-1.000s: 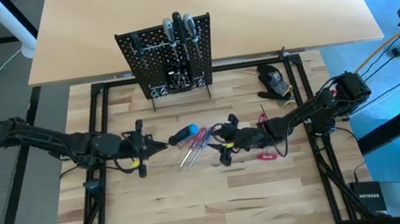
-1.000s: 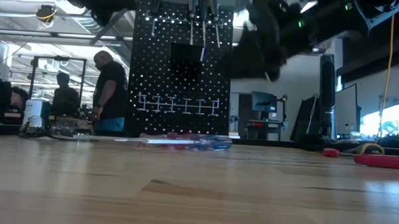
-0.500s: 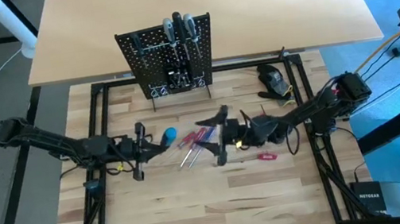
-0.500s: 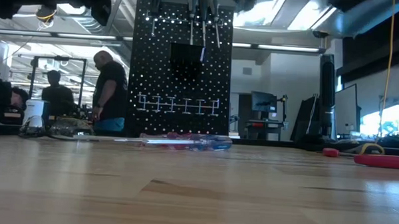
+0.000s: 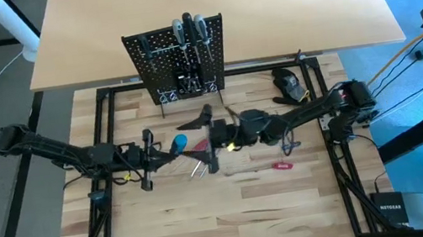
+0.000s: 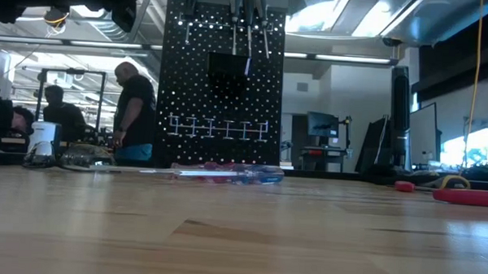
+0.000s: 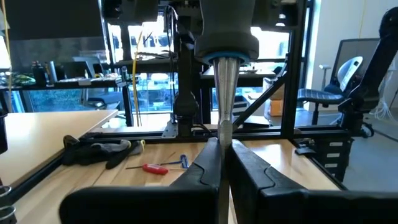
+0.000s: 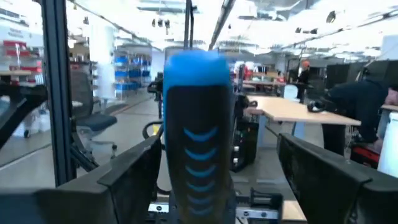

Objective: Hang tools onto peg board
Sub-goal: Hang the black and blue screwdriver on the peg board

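Since the earlier high view the right gripper has slid toward the left gripper, which the left wrist view shows pinching the blue screwdriver by its shaft, handle offered between the right's spread fingers, windows behind.

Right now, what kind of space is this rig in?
Probably an open robotics lab or workshop: a peg board with hung tools on a wooden bench, desks with monitors behind, and people working.
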Controlling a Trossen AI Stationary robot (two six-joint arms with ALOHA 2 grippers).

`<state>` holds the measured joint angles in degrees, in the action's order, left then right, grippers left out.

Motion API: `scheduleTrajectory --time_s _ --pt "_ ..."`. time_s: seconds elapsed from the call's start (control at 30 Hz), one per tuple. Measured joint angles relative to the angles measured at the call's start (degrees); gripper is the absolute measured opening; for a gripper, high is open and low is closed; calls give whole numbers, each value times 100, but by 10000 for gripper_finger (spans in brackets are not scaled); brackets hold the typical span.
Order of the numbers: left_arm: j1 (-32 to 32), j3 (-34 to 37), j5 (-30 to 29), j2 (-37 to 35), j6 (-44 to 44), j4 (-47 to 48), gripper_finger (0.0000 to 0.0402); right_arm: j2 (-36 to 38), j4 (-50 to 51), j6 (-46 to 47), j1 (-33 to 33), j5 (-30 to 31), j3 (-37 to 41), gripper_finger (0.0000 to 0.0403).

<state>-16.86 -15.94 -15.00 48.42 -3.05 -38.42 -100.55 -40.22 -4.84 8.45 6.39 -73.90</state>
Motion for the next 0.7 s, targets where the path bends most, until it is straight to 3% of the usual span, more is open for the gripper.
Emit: scheduleTrajectory --time_s 0.23,0.57,0.7 --pt "0 0 0 0 0 26 3 -464 694 -293 15 -302 -846 303" --pt "0 0 -3 4 -63 74 3 -440 781 -306 15 -303 -884 158" --pt "2 0 2 7 4 151 4 -440 895 -404 18 -308 -884 147"
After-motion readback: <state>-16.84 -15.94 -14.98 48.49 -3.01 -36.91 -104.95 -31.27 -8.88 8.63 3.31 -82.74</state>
